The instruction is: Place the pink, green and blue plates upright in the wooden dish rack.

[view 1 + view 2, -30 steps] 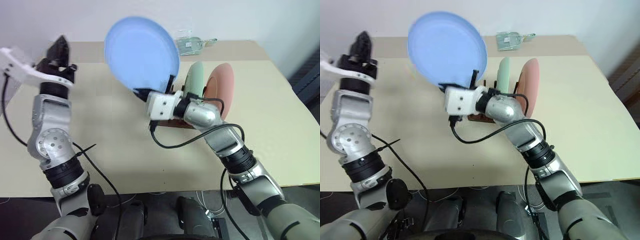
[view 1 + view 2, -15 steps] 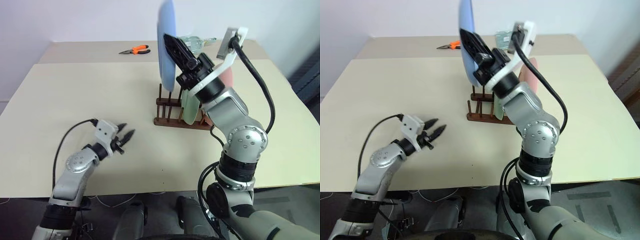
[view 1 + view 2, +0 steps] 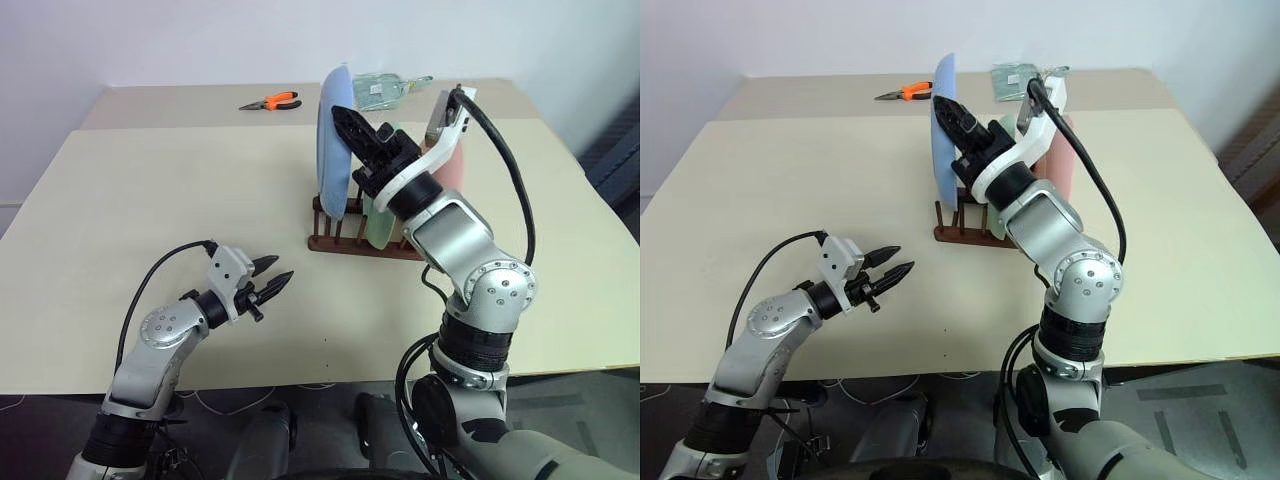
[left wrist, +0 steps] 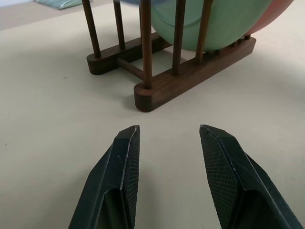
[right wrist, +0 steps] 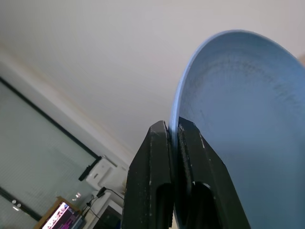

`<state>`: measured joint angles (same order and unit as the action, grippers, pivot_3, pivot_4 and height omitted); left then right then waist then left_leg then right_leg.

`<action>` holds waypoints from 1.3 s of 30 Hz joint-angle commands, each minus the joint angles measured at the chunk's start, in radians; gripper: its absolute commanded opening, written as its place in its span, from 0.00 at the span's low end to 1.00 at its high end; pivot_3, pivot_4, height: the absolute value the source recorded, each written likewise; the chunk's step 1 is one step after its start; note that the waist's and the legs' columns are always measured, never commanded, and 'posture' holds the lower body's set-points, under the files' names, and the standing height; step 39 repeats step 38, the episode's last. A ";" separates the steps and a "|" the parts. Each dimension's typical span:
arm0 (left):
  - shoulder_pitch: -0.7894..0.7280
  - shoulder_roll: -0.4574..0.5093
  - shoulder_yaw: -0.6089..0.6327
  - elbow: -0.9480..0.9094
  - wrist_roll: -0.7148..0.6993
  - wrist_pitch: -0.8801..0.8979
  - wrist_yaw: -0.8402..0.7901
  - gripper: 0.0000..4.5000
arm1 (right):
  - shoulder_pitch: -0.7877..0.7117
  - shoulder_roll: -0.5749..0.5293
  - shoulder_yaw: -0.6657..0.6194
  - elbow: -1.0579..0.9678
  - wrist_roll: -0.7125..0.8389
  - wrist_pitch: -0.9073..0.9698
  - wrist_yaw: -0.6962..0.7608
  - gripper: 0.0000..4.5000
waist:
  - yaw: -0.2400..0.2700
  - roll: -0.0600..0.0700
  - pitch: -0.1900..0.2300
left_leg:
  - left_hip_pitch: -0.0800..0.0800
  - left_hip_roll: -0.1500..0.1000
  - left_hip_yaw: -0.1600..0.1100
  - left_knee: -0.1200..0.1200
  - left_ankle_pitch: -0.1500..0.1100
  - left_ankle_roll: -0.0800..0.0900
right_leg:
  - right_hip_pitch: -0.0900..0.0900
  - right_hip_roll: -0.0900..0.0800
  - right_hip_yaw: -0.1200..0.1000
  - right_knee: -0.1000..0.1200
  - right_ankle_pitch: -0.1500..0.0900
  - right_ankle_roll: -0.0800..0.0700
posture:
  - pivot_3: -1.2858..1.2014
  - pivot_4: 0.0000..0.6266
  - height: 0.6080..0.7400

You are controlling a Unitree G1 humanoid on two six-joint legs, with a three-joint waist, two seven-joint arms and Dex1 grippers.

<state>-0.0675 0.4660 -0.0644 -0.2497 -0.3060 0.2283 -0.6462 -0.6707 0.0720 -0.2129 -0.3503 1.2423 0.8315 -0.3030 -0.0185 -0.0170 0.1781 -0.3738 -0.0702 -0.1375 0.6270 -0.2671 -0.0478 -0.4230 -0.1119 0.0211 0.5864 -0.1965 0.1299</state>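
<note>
So, quick rundown of where this is at:

What changed: a second ago the blue plate point(image 3: 334, 135) was held flat-on to the head camera; now it's rolled edge-on and has come down over the wooden dish rack point(image 3: 345, 232). Basically lined up for slotting.

Left arm change: it was up high off to the left; now it's dropped low in front, out of the way.

Right gripper point(image 3: 352, 128): pinched shut on the blue plate's rim, fingers point(image 5: 162, 157) either side of the edge.

Left gripper point(image 3: 892, 269): partly open, holding nothing, pointing at the rack's near end, a gap of bare table point(image 3: 150, 190) between.

Where the plate is: at the right gripper's fingertips, lower edge down among the pegs at the rack's left end. Can't tell whether it's seated yet.

Plate orientation: standing tall, long axis up-down, leaning slightly, faces toward the rack's ends.

Neighbours: green plate point(image 4: 200, 24) just beyond the blue one, pink plate point(image 3: 1065, 160) beyond that, both already upright.

Task read: two in, third probably about to land.
</note>
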 commanded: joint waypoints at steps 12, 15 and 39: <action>0.000 -0.014 0.010 -0.061 0.011 0.006 0.022 0.46 | -0.117 -0.310 0.138 -0.052 -0.294 -0.118 0.353 0.65 | 0.002 0.000 0.000 | -0.001 0.000 0.000 0.001 0.000 0.000 | 0.000 0.000 0.000 -0.001 0.000 0.001 | 0.52 0.24 1.00; -0.014 -0.015 0.013 -0.037 0.021 -0.001 0.022 0.46 | -0.085 -0.514 0.068 -0.143 -0.328 -0.160 0.553 0.65 | 0.007 0.000 0.000 | -0.001 0.000 0.000 0.001 0.000 0.000 | 0.002 0.000 0.000 -0.002 -0.001 0.002 | 0.52 0.24 1.00; -0.039 0.028 0.117 0.120 0.059 -0.082 0.020 0.46 | 0.626 -0.840 -0.167 0.193 -0.755 -0.463 1.002 0.65 | 0.027 0.001 -0.001 | 0.001 0.000 0.005 0.005 -0.003 0.005 | 0.009 -0.004 0.000 -0.008 -0.003 0.001 | 0.52 0.24 1.00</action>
